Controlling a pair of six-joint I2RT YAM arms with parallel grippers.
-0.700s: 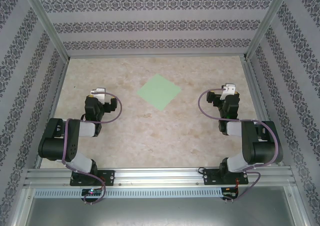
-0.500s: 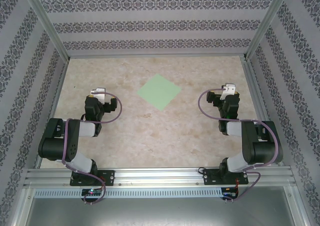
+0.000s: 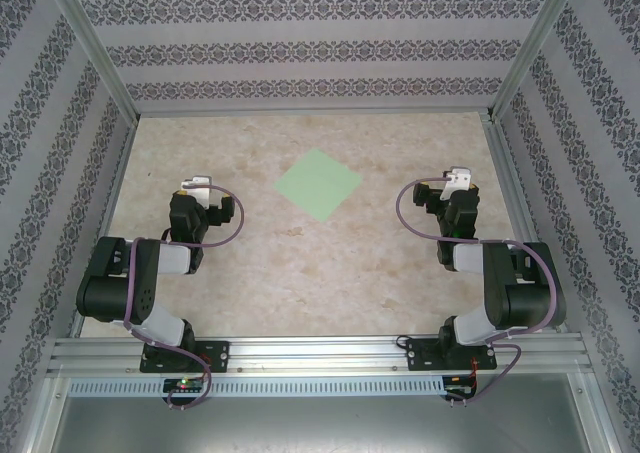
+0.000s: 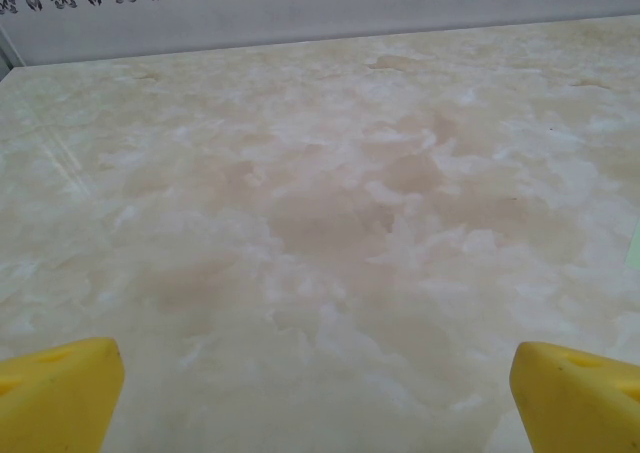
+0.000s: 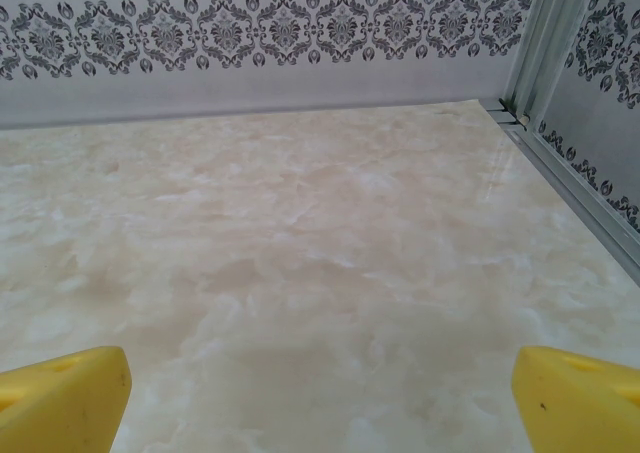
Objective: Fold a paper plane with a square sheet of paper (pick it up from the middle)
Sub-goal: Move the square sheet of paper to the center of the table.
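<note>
Nothing is shifting: the left gripper (image 3: 197,185) and right gripper (image 3: 458,179) are idling wide open and empty, leaving the paper (image 3: 318,184) lying untouched at upper centre, folding unstarted.

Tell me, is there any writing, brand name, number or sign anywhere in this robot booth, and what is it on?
No text can be read anywhere.
The square sheet of paper: plain green, unmarked.
The wallpaper: bands of floral ornament, no letters.
The table: marbled pattern, no marks.
The small board at the left arm's base: too small to tell whether anything is printed.
</note>
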